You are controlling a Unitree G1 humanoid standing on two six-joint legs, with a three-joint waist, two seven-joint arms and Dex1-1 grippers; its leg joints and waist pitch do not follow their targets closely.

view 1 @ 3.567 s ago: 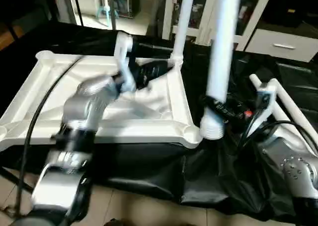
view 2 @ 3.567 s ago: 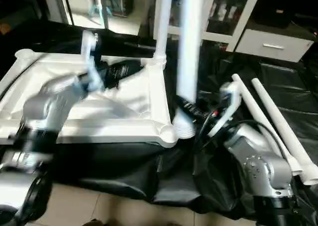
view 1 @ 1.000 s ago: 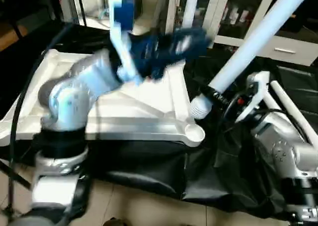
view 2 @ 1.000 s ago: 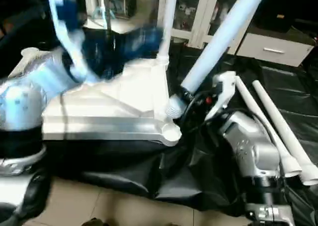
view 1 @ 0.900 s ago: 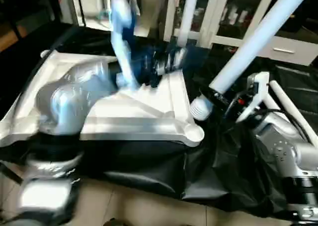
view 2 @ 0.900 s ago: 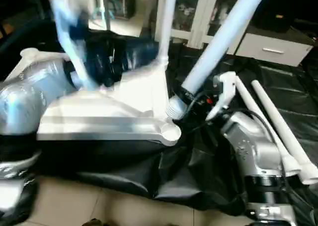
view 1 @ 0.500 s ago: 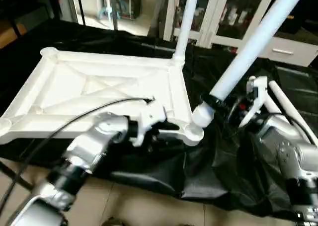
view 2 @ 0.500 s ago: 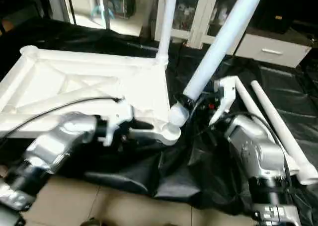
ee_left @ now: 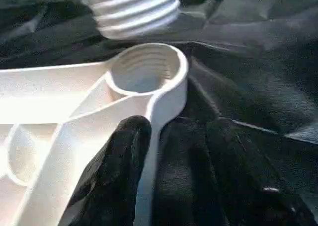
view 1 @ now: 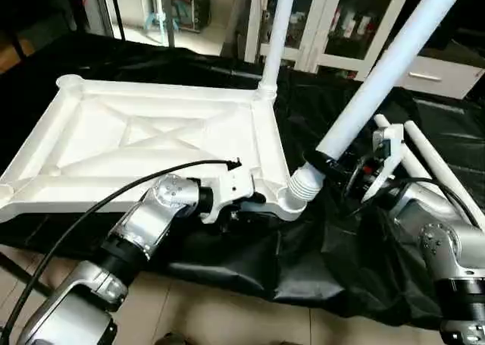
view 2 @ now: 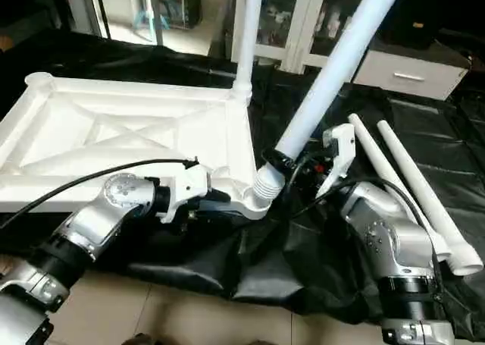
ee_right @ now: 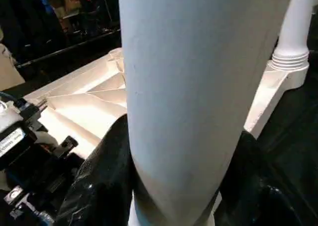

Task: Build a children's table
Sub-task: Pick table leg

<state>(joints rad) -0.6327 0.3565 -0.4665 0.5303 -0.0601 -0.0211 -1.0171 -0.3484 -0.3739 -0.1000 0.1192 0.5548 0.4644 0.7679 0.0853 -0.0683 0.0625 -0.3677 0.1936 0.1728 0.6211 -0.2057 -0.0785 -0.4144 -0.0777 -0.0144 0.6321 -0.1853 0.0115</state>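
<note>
Since a second earlier, left arm had dropped from over the top to its near rim, and the tilted leg's threaded end (view 1: 304, 186) had closed on the near corner socket (view 1: 283, 202). Head views: white ribbed X-braced plastic tabletop (view 1: 151, 136) lay underside-up on black sheeting (view 1: 318, 246); one white tapered tube leg (view 1: 277, 34) stood in the far corner; two spare legs (view 2: 413, 186) lay at right. Left wrist view: left gripper (ee_left: 171, 174) straddled the rim, fingers apart, one finger (ee_left: 117, 171) against it, steadying; socket smooth, threaded inside. Right wrist view: right gripper (ee_right: 174, 186) clamped the tilted leg (ee_right: 198, 77) low, near the thread. Parts looked light, stiff, slick; gripping low seemed best.
</note>
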